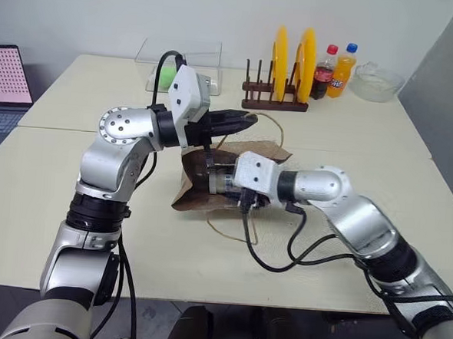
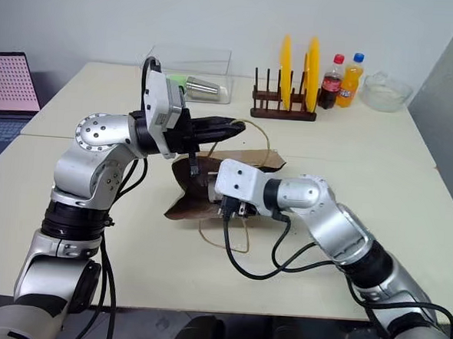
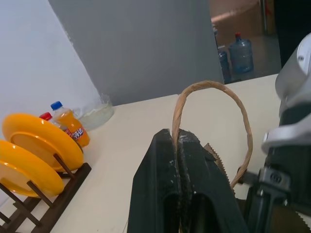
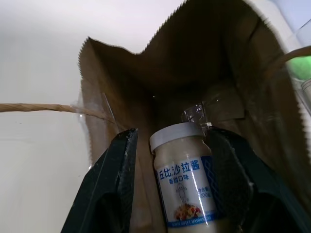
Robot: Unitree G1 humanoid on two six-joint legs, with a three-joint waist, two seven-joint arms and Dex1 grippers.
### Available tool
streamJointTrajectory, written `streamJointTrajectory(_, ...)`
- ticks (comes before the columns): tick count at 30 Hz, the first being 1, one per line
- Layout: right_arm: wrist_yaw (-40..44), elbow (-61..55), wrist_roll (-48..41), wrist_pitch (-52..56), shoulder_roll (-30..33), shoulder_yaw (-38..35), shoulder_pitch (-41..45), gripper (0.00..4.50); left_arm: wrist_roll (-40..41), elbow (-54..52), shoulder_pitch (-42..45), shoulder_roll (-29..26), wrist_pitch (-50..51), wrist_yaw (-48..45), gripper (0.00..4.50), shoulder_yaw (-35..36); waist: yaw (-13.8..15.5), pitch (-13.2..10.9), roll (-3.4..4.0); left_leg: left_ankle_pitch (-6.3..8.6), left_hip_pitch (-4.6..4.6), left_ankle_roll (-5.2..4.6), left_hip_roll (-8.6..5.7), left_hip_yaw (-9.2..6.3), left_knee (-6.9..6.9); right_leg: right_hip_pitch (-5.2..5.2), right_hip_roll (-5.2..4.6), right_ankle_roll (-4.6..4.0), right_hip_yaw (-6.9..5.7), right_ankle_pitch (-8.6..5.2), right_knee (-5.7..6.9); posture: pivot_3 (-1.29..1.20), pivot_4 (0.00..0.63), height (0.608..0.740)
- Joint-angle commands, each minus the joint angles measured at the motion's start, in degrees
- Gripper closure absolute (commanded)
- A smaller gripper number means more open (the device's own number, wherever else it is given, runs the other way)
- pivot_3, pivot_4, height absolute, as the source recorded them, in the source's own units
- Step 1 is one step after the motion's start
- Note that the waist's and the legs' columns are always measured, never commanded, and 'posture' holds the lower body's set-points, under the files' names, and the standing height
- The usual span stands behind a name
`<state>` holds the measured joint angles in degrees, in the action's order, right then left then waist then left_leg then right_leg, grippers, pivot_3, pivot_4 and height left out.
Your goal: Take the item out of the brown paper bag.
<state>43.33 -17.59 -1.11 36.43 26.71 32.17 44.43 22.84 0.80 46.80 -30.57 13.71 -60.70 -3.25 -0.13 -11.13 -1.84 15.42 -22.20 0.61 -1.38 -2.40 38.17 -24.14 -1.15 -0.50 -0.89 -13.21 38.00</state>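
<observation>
A small white bottle (image 4: 183,182) with a white cap and a blue-and-white label sits between the two black fingers (image 4: 112,179) of the right hand (image 4: 177,184), which reaches into the mouth of the brown paper bag (image 1: 197,185). The fingers stand partly open on either side of the bottle; whether they grip it cannot be told. The bag lies on the worktop (image 1: 70,206), its mouth lifted. The left hand (image 3: 181,160) is clamped tight on one of the bag's two tan loop handles (image 3: 214,97). Behind stand two yellow plates (image 1: 292,57) in a rack (image 1: 274,102) and two soda bottles (image 1: 333,70).
</observation>
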Motion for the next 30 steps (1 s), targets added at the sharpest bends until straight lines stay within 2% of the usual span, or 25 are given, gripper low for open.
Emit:
streamJointTrajectory(1,-0.73,1.16,4.15,-1.74,-0.62,1.28,1.81,1.78,0.98,-2.57,0.2,-0.39,-0.03,0.39,4.5,1.71,-0.02,0.0,0.0,0.0,0.0,0.0,0.0,0.01,0.0,0.0,0.0,0.0,0.01,0.0,0.0,0.0,0.15,0.74)
streamJointTrajectory(3,-0.77,2.14,7.46,-2.72,-0.47,3.14,1.92,1.23,1.04,-2.89,0.11,-0.33,0.17,0.6,4.5,1.81,-0.03,0.0,0.0,0.04,0.01,-0.07,0.0,0.01,0.01,0.0,0.0,0.0,0.0,0.0,0.01,0.0,0.15,0.74)
streamJointTrajectory(6,-1.38,2.81,12.89,-4.81,-0.3,5.55,2.04,0.14,1.19,-3.4,-0.06,-0.35,0.52,0.71,4.5,2.04,-0.09,0.0,0.0,0.09,0.04,-0.17,0.0,0.0,0.01,0.0,0.02,0.0,0.0,0.0,0.04,0.0,0.15,0.74)
streamJointTrajectory(7,-1.55,3.02,14.7,-5.37,-0.25,6.32,2.14,0.06,1.22,-3.53,-0.12,-0.38,0.62,0.72,4.5,2.11,-0.11,0.0,0.0,0.1,0.04,-0.18,0.01,0.01,0.01,0.0,0.03,0.0,0.01,0.0,0.05,0.0,0.15,0.74)
streamJointTrajectory(13,-1.67,6.52,23.05,-7.43,-1.3,9.18,2.65,0.06,1.4,-4.05,-0.41,-0.6,0.95,0.51,4.5,2.29,-0.15,0.0,0.0,0.03,0.04,-0.06,0.01,0.0,0.01,0.0,0.03,0.0,0.01,0.0,0.05,0.0,0.15,0.74)
streamJointTrajectory(17,-0.76,13.16,27.03,-10.2,-2.45,10.99,4.3,0.06,1.33,-3.93,-0.33,-0.74,0.88,0.37,4.5,2.26,-0.2,0.0,0.0,0.01,0.05,-0.03,0.01,0.02,0.0,0.0,0.03,0.0,0.01,0.0,0.05,0.0,0.15,0.74)
streamJointTrajectory(26,3.28,25.25,30.66,-14.13,-6.31,11.79,6.88,0.06,0.91,-3.79,-0.81,-1.08,0.41,0.21,4.5,2.17,-0.35,0.0,0.0,0.01,0.11,-0.03,0.02,0.03,0.0,0.02,0.04,-0.01,0.03,0.0,0.07,0.0,0.15,0.74)
streamJointTrajectory(29,3.94,25.84,30.63,-14.53,-7.24,10.76,6.51,0.64,0.44,-3.51,-1.24,-1.53,-0.12,0.04,4.5,2.05,-0.42,0.01,0.01,0.01,0.18,-0.04,0.02,0.04,0.0,0.06,0.04,-0.01,0.05,0.0,0.09,0.0,0.15,0.74)
streamJointTrajectory(30,4.34,25.43,30.58,-14.66,-7.24,10.43,6.3,1.0,0.28,-3.34,-1.37,-1.69,-0.33,-0.02,4.5,2.01,-0.43,0.01,0.01,0.04,0.19,-0.08,0.02,0.04,0.0,0.07,0.05,-0.01,0.05,0.0,0.1,0.0,0.15,0.74)
